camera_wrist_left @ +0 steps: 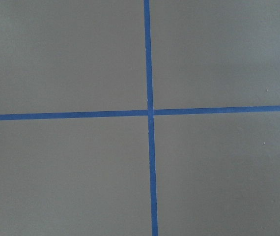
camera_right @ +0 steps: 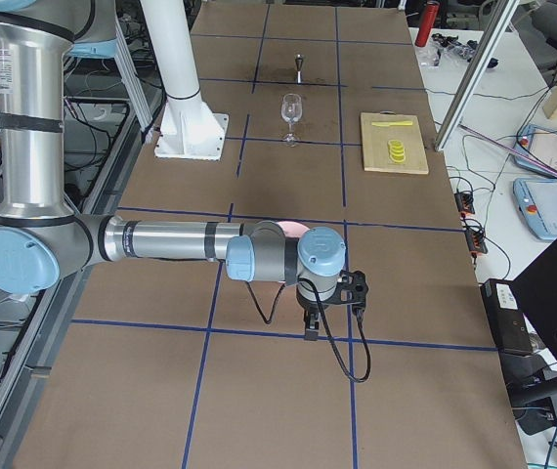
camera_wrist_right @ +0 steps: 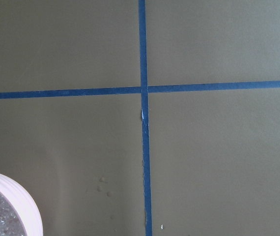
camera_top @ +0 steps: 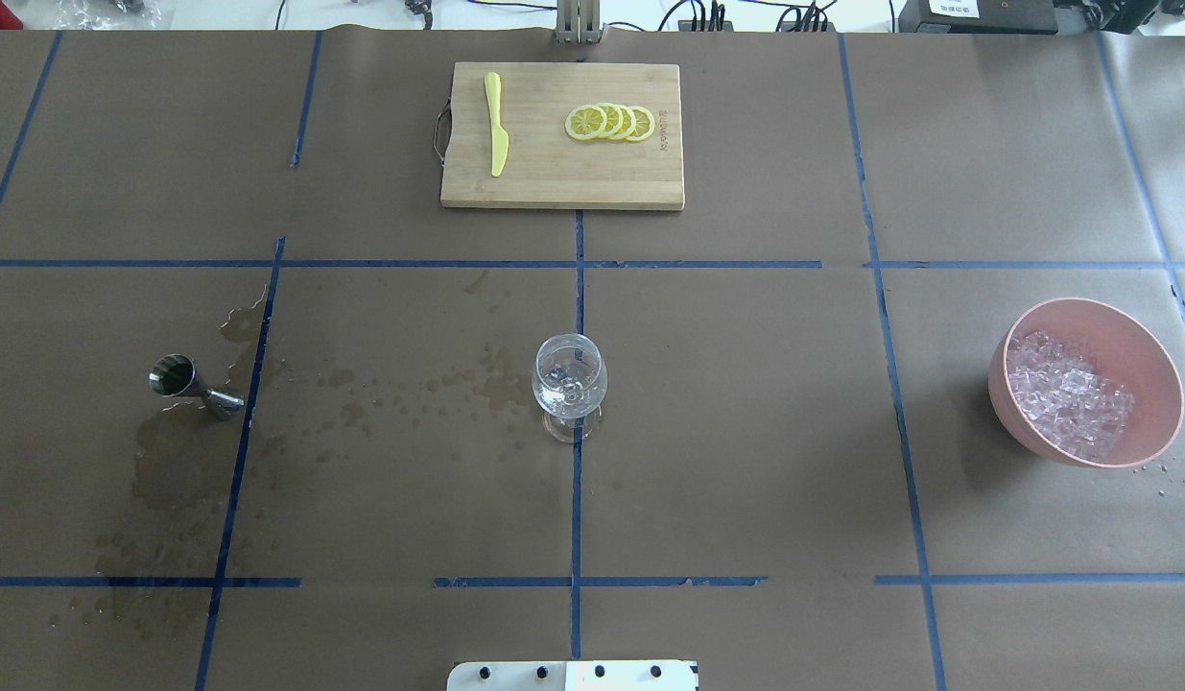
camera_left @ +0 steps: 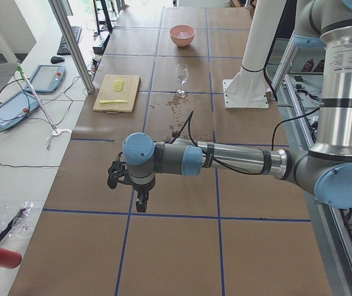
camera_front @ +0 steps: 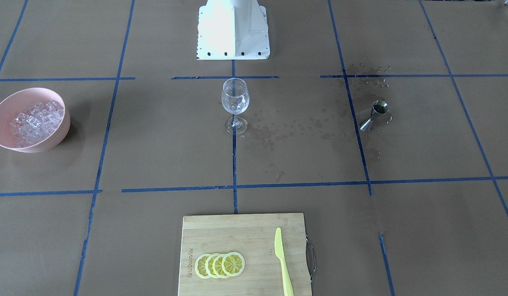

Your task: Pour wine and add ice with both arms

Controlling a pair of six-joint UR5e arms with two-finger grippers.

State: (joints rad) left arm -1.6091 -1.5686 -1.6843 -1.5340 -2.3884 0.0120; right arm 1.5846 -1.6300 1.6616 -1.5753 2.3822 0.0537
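You have the wine glass upright at the middle of the bench, between its two supplies, so each arm can serve it from its own side. The jigger is on the left arm's side and the pink bowl, heaped with ice, on the right's. Whether the wine sits in jigger or glass, I cannot tell.

The left claw hangs over bare bench, well apart from the jigger. The right claw hangs near the bowl. Clenched or released, I cannot tell for either.

Wet patches spot the bench between jigger and glass. The cutting board, with lemon slices and knife, lies well apart from the glass, so I judge both reaches unobstructed.
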